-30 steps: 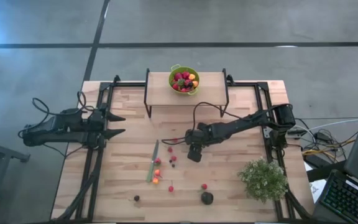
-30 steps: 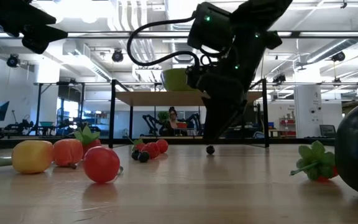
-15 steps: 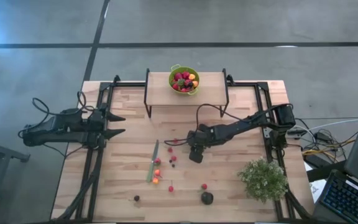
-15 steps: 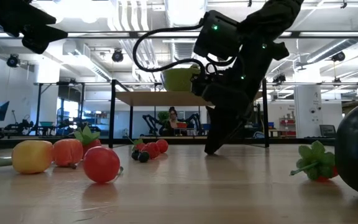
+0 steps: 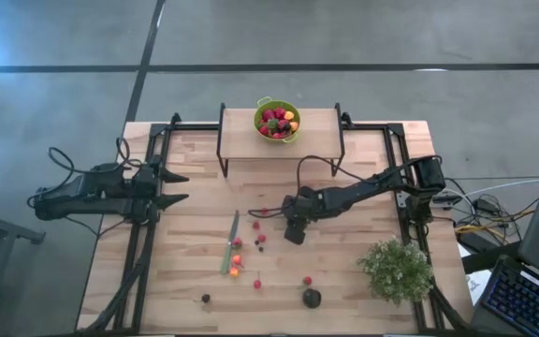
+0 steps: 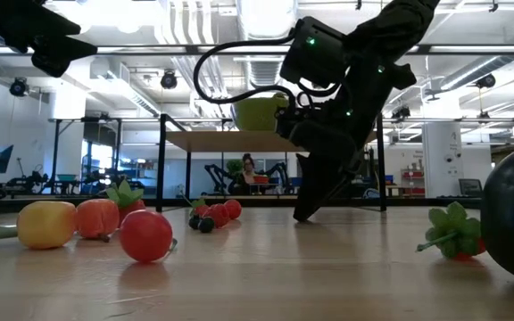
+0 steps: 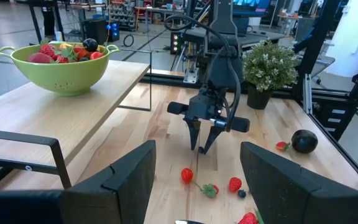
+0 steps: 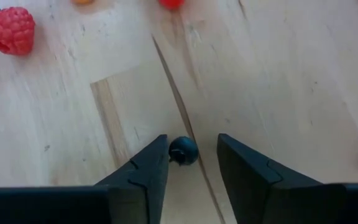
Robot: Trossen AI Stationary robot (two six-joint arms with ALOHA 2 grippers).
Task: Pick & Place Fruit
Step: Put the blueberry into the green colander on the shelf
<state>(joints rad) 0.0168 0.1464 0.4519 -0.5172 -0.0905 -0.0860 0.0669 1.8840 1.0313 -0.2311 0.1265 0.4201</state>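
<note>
Small fruit lie loose on the wooden table (image 5: 363, 168): red berries (image 5: 256, 226), an orange piece (image 5: 235, 271), and a bigger dark round one (image 5: 312, 297). My right gripper (image 8: 191, 155) slants down to the tabletop near the middle. Its open fingers stand on either side of a small dark berry (image 8: 183, 150), which rests on the wood. The low view shows its fingertips (image 6: 302, 217) at the table surface. My left gripper (image 5: 183, 187) waits open, raised at the table's left side. My right gripper has the dark berry between its fingers, close against the inner side of one finger (image 8: 157, 165), with a clear gap to the other finger. I cannot tell whether that finger touches the berry. The berry sits on the table.
A green colander (image 5: 278, 120) full of fruit stands on a raised shelf (image 5: 326, 126) at the far edge. A green-handled knife (image 5: 229, 241) lies left of the loose berries. A bushy plant (image 5: 398, 270) stands at the near right. A raspberry (image 8: 7, 30) lies beyond the fingers.
My right gripper has sunk down onto the tabletop over the small dark berry, which now lies between its fingers; over the last half second it has kept still. The berry has stayed where it was.
</note>
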